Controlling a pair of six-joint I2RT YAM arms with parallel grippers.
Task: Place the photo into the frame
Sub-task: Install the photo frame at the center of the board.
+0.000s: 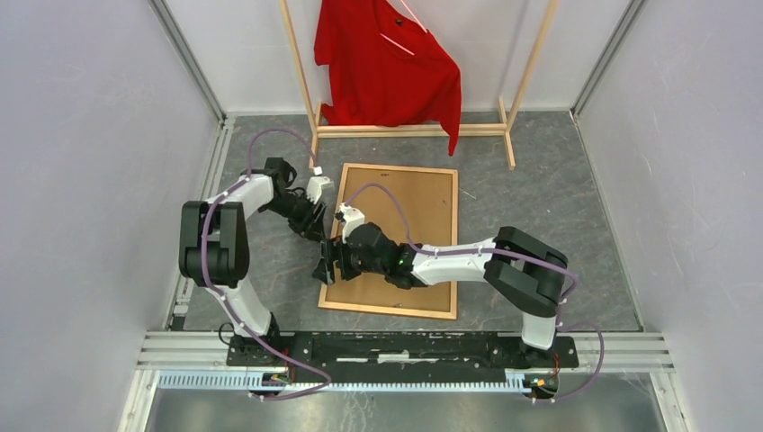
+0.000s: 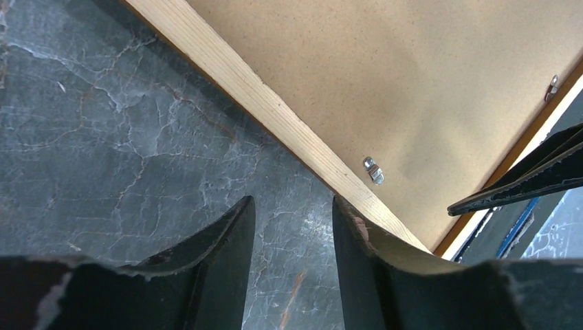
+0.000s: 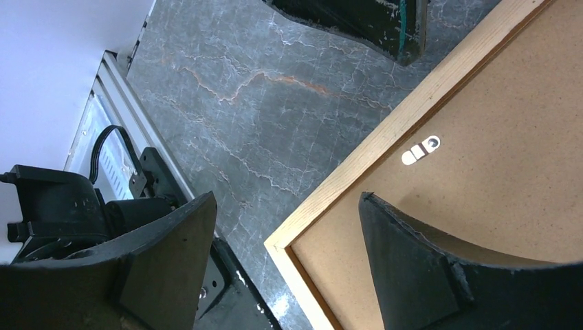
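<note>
The left gripper (image 2: 292, 206), fingers slightly spread and empty, hangs at the left rail of the frame (image 2: 261, 103), one finger over the table (image 2: 103, 137), the other over the rail; pressed down, it could catch the wood and skid the frame sideways. The small metal turn clip (image 2: 373, 170) just beyond looks easy to slip off. The photo is not in view; whether it lies under the brown backing board (image 1: 414, 207) cannot be told. The right gripper (image 3: 285, 199), fingers wide apart and holding nothing, straddles the frame's near-left corner

The frame (image 1: 454, 243) lies on the worktop (image 1: 558, 198), just right of the left hand (image 1: 316, 229). Its near-left corner lies below the right hand (image 1: 326, 268). The rack (image 1: 409, 130) stands behind.
</note>
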